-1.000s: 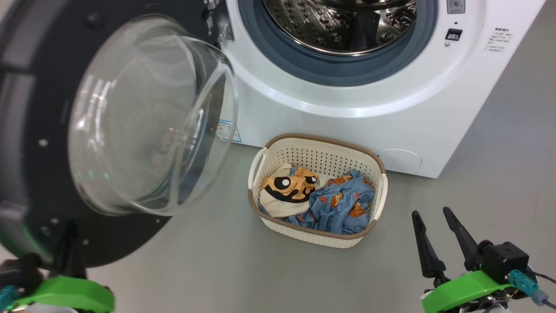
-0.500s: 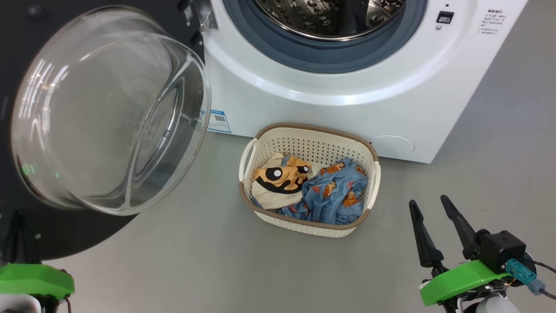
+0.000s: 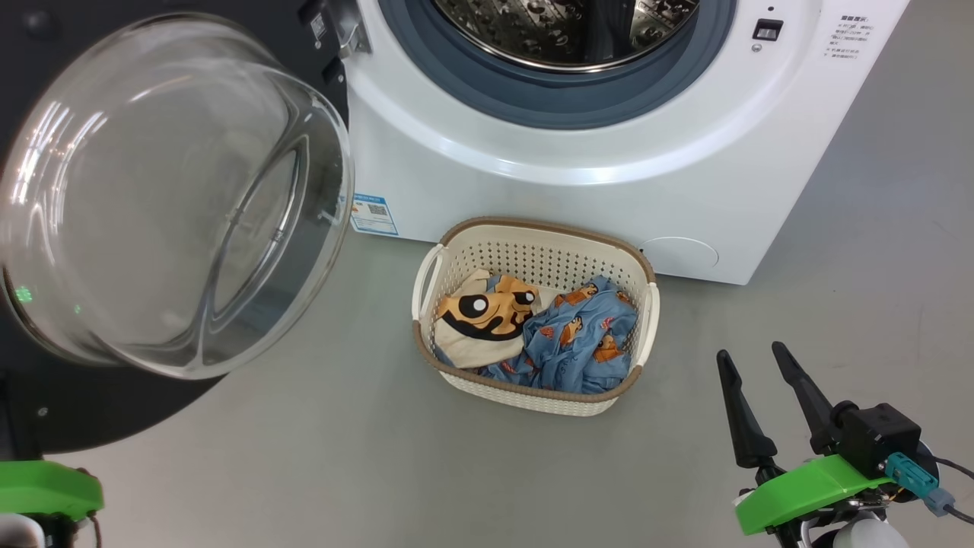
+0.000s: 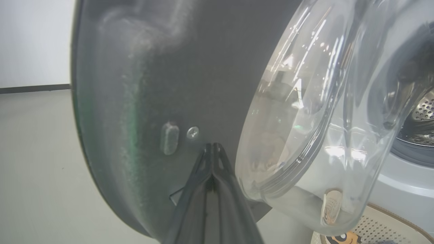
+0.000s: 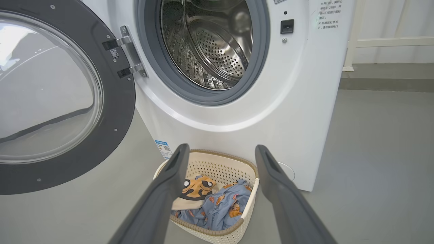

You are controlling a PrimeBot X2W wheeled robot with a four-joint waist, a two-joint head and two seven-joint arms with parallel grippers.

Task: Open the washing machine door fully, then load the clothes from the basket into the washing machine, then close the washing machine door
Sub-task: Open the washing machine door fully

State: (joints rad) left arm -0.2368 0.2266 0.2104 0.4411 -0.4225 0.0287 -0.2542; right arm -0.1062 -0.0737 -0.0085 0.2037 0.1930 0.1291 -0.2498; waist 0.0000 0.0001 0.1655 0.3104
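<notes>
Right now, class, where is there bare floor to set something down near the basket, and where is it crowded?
Bare floor lies on the robot's side of the basket, between the washing machine door and the open right gripper, and also right of the basket. Crowded: the narrow strip between basket and washing machine, and the basket itself, holding the clothes.

See the washing machine door (image 3: 163, 198) swung open beside the washing machine (image 3: 578, 194). Find the clothes (image 3: 567, 342) heaped in the basket (image 3: 533, 227) just before it. Note the right gripper (image 3: 749, 350) spread, lower right.
</notes>
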